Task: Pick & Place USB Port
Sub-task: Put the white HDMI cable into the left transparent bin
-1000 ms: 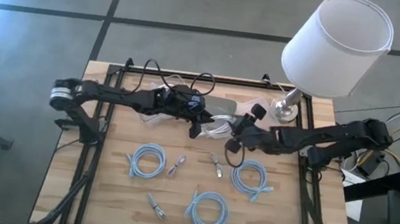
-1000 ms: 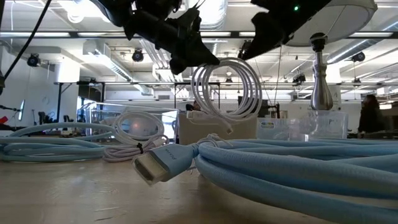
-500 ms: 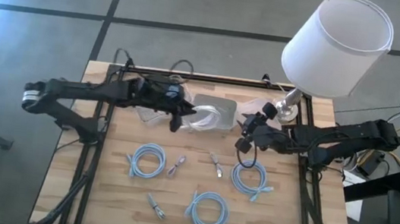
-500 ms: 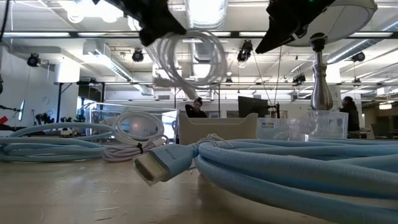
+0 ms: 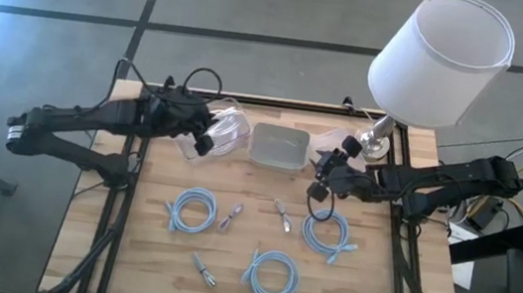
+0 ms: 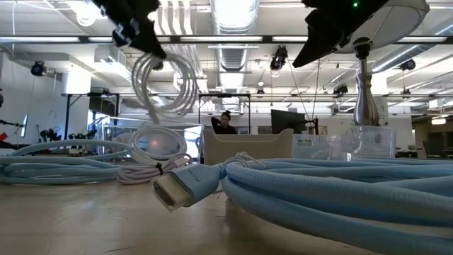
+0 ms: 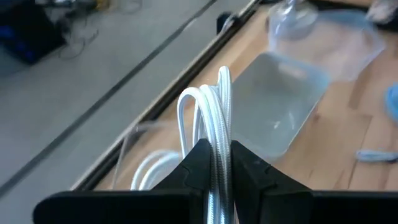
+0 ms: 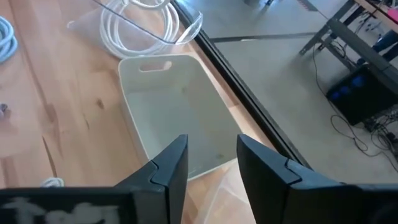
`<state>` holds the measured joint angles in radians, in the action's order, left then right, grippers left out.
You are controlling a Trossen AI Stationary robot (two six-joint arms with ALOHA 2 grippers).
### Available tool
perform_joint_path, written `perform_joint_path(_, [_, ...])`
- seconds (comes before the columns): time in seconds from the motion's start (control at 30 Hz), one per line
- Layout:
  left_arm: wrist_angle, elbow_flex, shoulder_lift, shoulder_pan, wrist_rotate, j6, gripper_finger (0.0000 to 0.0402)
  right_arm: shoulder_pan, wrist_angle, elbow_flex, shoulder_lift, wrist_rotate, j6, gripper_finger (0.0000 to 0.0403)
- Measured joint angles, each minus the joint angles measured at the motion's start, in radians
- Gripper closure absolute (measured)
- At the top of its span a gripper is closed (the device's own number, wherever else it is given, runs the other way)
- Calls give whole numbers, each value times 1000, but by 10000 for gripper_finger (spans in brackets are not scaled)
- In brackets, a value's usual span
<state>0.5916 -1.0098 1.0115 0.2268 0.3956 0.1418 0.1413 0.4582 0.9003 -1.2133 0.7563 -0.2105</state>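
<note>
My left gripper (image 5: 205,142) is shut on a coil of white cable (image 6: 164,81) and hangs it above the table's far left part, over a clear container (image 5: 203,149) that has another white cable (image 7: 149,169) lying in it. A grey bin (image 5: 278,147) stands to its right. My right gripper (image 8: 211,163) is open and touches nothing; it hovers by the bin's right side (image 5: 320,171). Blue coiled cables (image 5: 192,208) and small USB plugs (image 5: 230,216) lie on the wood nearer me. My left gripper pinches several strands of the white coil between its two fingers at the coil's upper part (image 7: 215,140). The loops (image 7: 205,106) stand out past the fingertips. In the low view the coil hangs below the gripper, lifted clear of the table.
A lamp with a white shade (image 5: 442,59) stands by its metal base (image 5: 374,140) at the far right corner. Three blue coils (image 5: 273,273) (image 5: 328,233) in all and the small plugs (image 5: 282,214) (image 5: 205,272) lie on the near half. A clear container (image 5: 327,140) lies beside the bin.
My left gripper has carried the white coil from above the grey bin toward the table's left edge, over the clear container; the coil stays hanging clear. My right gripper drew back a little toward the right, away from the coil, then kept still.
</note>
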Motion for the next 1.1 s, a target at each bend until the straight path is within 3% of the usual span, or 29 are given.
perform_joint_path(0.27, [-76, 155, -3, 97, -70, 56, 359, 0, -1, -27, -1, 0, 0, 277])
perform_joint_path(0.53, [-247, 263, -4, 250, -393, 170, 358, 0, -4, -40, -1, 1, 0, 277])
perform_joint_path(0.83, [-242, 362, -5, 389, -397, 207, 343, 0, -6, -40, -1, 1, 0, 271])
perform_joint_path(1.1, [-227, 409, 7, 409, -413, 132, 300, 0, -9, -40, -1, 0, -14, 280])
